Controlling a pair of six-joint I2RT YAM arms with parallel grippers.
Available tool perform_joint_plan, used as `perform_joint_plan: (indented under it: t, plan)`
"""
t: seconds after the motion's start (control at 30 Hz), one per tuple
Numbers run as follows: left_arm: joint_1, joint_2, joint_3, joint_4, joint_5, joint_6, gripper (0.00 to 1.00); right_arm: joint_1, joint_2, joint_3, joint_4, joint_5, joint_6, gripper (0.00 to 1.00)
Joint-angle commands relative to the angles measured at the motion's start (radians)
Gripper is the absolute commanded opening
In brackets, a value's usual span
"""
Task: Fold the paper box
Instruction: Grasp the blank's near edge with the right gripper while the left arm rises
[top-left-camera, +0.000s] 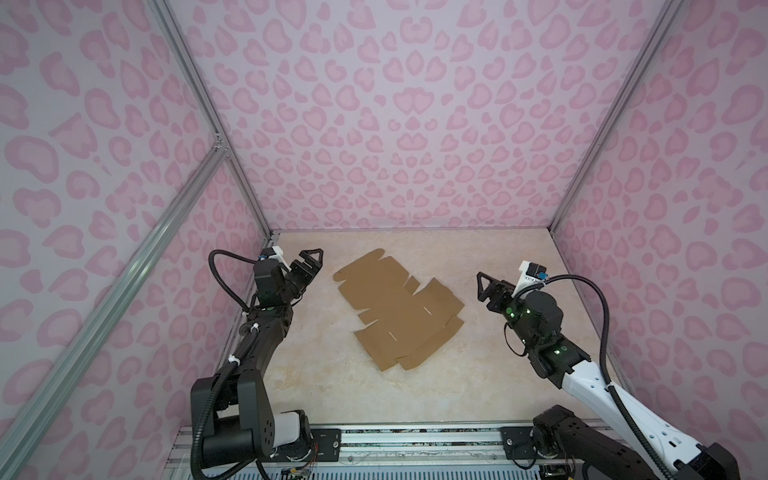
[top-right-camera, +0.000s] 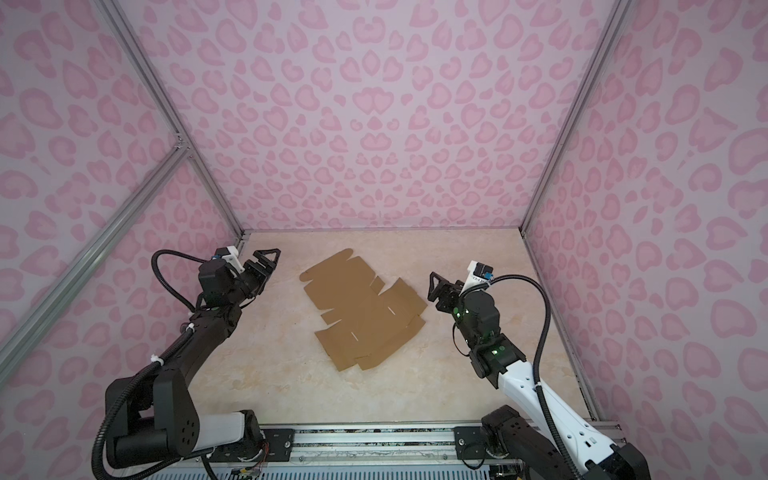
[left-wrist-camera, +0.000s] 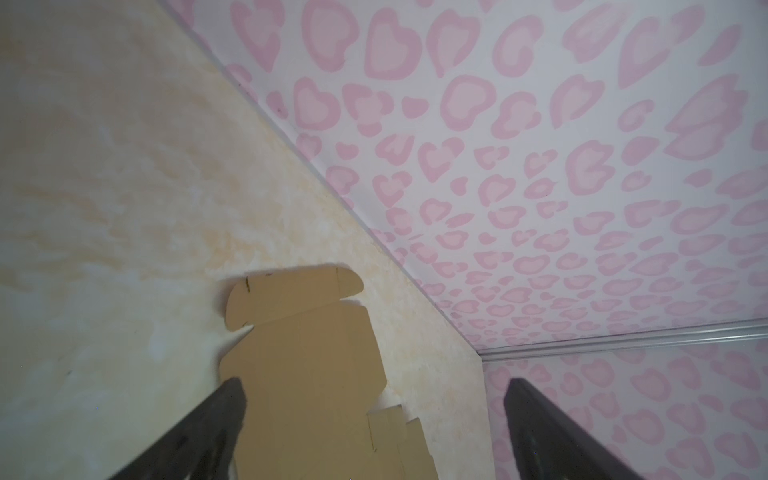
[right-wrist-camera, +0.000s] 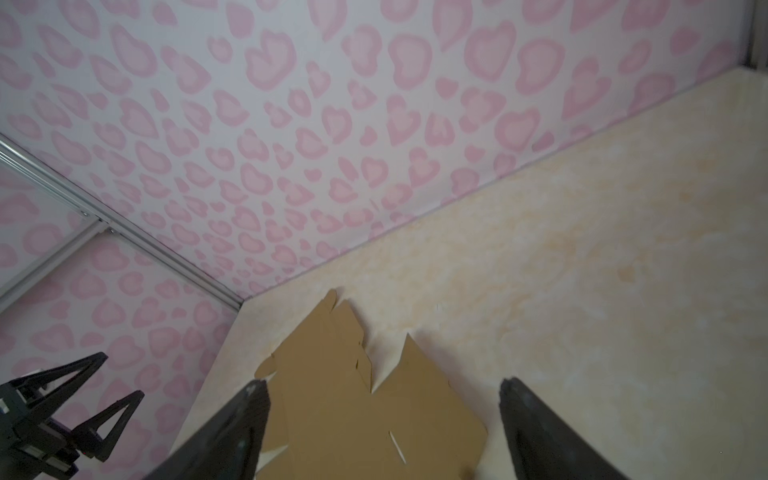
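Cardboard sheet (top-left-camera: 399, 307), brown kraft, flat die-cut, lies on beige marbled tabletop (top-left-camera: 332, 395) between left pincer (top-left-camera: 314, 259) and right pincer (top-left-camera: 480, 286); both gape empty, clear of it.

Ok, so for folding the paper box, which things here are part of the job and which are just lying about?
Part of the job: paper box, a flat unfolded brown sheet on the table; left gripper and right gripper, jaws open, holding nothing.
Not part of it: the table, pink patterned walls, metal frame; these are fixtures, not loose items.
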Motion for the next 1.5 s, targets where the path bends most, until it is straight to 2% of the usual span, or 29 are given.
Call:
perform_joint_plan:
  t: [0.0,0.1,0.17,0.3,0.47,0.57,0.73,0.87,1.0,1.27,1.47]
  plan:
    - [-0.008,-0.091,-0.015,-0.195,-0.069,0.026,1.0,0.087,0.04,-0.026,-0.199,0.002,0.206,0.82]
    - [-0.045,-0.18,-0.016,-0.335,-0.174,0.075,0.99,0.193,0.079,-0.054,-0.208,0.03,0.322,0.79]
    - [-0.066,-0.22,-0.008,-0.412,-0.236,0.111,0.99,0.24,0.093,-0.088,-0.151,0.03,0.386,0.77]
    - [-0.081,-0.272,-0.005,-0.489,-0.269,0.163,0.99,0.279,0.14,-0.124,-0.078,0.028,0.488,0.7]
    - [-0.104,-0.297,-0.002,-0.526,-0.299,0.208,0.98,0.322,0.251,-0.161,-0.008,0.018,0.643,0.67]
    - [-0.109,-0.296,-0.001,-0.527,-0.301,0.21,0.98,0.331,0.316,-0.208,0.134,0.024,0.711,0.62]
    - [-0.112,-0.274,0.012,-0.534,-0.286,0.216,0.98,0.326,0.432,-0.158,0.212,-0.034,0.677,0.56]
    - [-0.111,-0.278,0.004,-0.533,-0.283,0.225,0.98,0.314,0.5,-0.171,0.285,-0.04,0.689,0.45]
    - [-0.113,-0.28,0.002,-0.532,-0.276,0.227,0.98,0.29,0.542,-0.198,0.357,-0.052,0.709,0.39]
    - [-0.112,-0.269,0.003,-0.528,-0.271,0.229,0.98,0.284,0.538,-0.15,0.29,0.036,0.612,0.33]
    - [-0.112,-0.281,0.003,-0.526,-0.255,0.237,0.98,0.222,0.597,-0.151,0.346,-0.03,0.561,0.28]
